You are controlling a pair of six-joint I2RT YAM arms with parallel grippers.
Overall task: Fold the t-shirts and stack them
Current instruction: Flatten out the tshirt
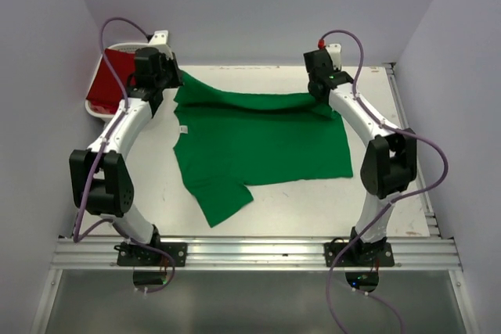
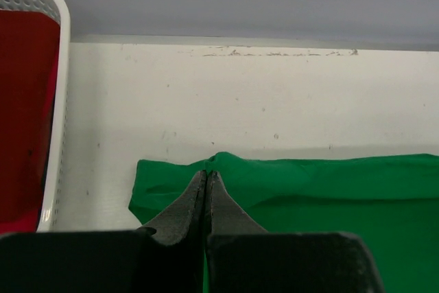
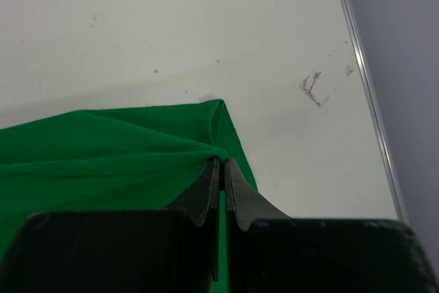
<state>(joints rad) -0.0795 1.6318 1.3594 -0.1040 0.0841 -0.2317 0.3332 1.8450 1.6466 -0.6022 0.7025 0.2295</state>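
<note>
On green t-shirt's (image 1: 266, 138) edge, left gripper (image 2: 207, 180) and right gripper (image 3: 221, 166) clamped; red t-shirt (image 2: 24, 114), seemingly, in basket (image 2: 60, 101).

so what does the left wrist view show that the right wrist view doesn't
Only the left wrist view: the white basket at the left, with the dark red t-shirt in it.

Only the right wrist view: the metal rail along the table's right edge, and a dark scuff mark near it.

Both: the green t-shirt on the white table, with a fold of its edge pinched by that view's own gripper, the left gripper and the right gripper, both shut on the cloth.
</note>
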